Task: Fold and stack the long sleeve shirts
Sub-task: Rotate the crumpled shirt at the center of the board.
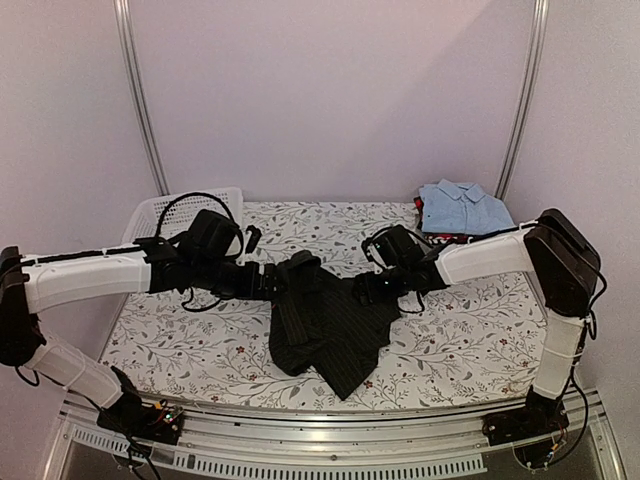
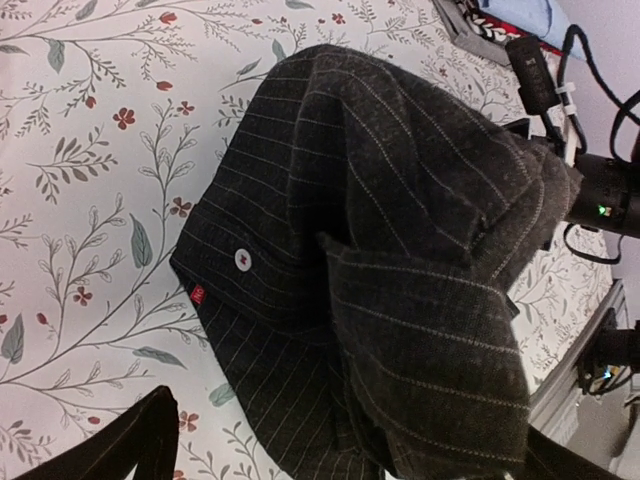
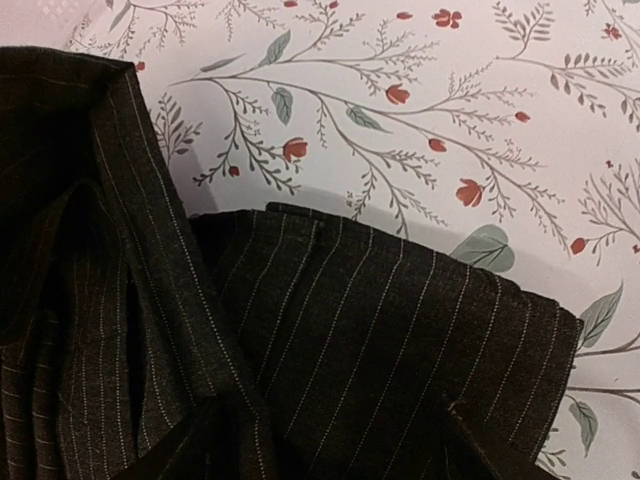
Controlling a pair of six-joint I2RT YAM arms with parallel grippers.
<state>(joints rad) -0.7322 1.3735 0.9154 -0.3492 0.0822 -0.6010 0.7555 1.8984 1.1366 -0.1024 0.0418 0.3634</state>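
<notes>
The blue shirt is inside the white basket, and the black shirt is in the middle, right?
No. The light blue shirt is not in the white basket; it lies at the table's back right, as the top view shows. The black shirt is in the middle.

A robot lab cell: plain white walls (image 1: pixel 330 100), aluminium posts (image 1: pixel 140 100), floral-clothed table (image 1: pixel 480 335).

Soft, even light, apparently from overhead, fills the top view with faint shadows. The black shirt (image 1: pixel 325 330) reads as a nearly featureless dark mass, while the front rail (image 1: pixel 330 437) shows a bright sheen. Both wrist views render pinstripes and the floral tablecloth (image 2: pixel 80 200) sharply, though their bottom edges sink into blurred darkness.
</notes>
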